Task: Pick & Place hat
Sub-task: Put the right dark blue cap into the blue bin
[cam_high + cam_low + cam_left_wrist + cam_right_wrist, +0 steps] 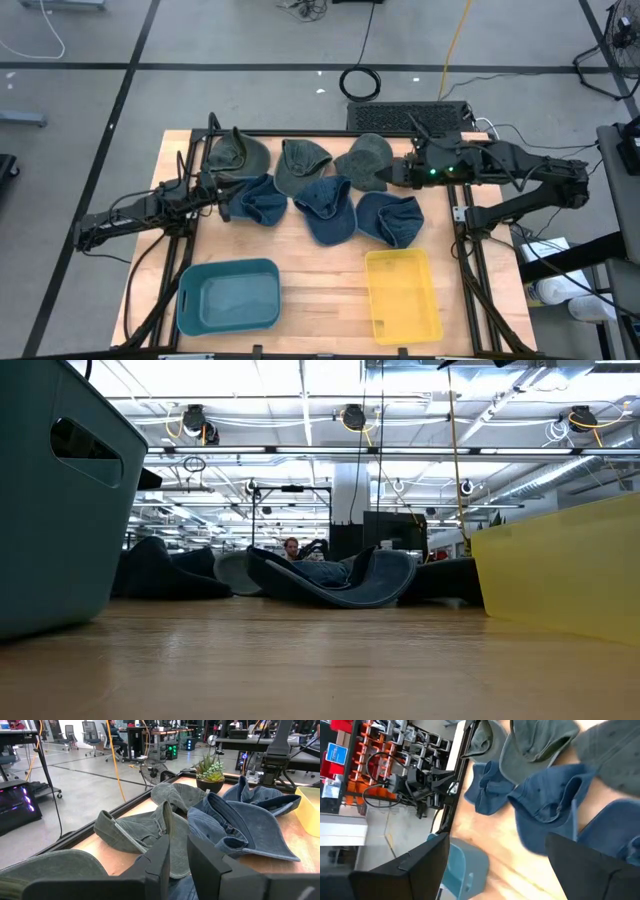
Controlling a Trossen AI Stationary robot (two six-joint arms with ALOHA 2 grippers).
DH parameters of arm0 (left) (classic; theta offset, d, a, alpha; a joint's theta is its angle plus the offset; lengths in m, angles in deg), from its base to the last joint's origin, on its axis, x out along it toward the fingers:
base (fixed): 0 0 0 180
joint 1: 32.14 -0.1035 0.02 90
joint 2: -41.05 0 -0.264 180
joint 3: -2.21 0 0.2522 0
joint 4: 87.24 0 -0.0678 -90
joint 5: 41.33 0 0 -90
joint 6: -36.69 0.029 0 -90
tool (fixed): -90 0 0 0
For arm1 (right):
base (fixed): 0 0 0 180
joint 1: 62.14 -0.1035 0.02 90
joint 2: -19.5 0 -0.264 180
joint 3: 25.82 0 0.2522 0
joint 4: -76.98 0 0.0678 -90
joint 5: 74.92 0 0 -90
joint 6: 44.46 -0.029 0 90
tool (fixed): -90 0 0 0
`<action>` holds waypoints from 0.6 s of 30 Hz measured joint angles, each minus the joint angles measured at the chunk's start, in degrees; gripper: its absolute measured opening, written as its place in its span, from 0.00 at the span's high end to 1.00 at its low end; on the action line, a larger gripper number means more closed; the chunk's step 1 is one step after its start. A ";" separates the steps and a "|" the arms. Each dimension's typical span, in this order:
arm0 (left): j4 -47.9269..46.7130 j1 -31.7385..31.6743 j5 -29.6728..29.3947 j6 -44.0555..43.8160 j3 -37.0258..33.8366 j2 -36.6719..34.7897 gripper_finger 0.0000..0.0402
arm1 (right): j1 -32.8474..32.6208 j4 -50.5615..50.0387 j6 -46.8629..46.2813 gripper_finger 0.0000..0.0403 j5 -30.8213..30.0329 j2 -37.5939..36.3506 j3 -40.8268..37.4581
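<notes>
Six hats lie in two rows on the table. Three are green: left (236,152), middle (300,163) and right (365,158). Three are blue: left (255,198), middle (328,208) and right (390,218). My left gripper (220,190) is at the left blue hat's left edge, its fingers (160,857) almost together. My right gripper (386,175) hovers open at the right green hat's near edge. Its wrist view looks down on the blue hats (545,805) between the spread fingers (405,870). My left gripper comes in level from the table's left and hovers above the left blue hat's left edge (180,887). Blue cloth shows beyond the two fingers. The hat lies on the table.
A teal bin (228,295) and a yellow bin (402,295) stand at the table's near side, with bare wood between them. A black frame rail (300,133) runs along the far edge. A potted plant (210,772) stands beyond the hats.
</notes>
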 joint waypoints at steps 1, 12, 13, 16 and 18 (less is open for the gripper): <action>-0.02 0.00 0.02 0.00 0.00 -0.01 0.82 | -0.33 0.38 -0.90 0.21 0.01 0.39 0.00; -0.02 0.00 0.02 0.00 0.00 0.01 0.82 | 0.13 0.80 -2.49 0.21 -0.12 3.27 0.00; 0.00 0.02 0.02 0.00 0.00 -0.01 0.82 | 0.70 0.08 -2.47 0.21 -0.12 3.52 0.00; -0.01 0.01 0.01 -0.01 0.00 0.01 0.82 | 2.80 -1.54 -0.54 0.21 -0.09 4.64 -0.02; 0.00 0.00 0.00 0.00 0.00 -0.01 0.82 | 4.24 -1.75 2.23 0.21 0.09 5.22 -0.02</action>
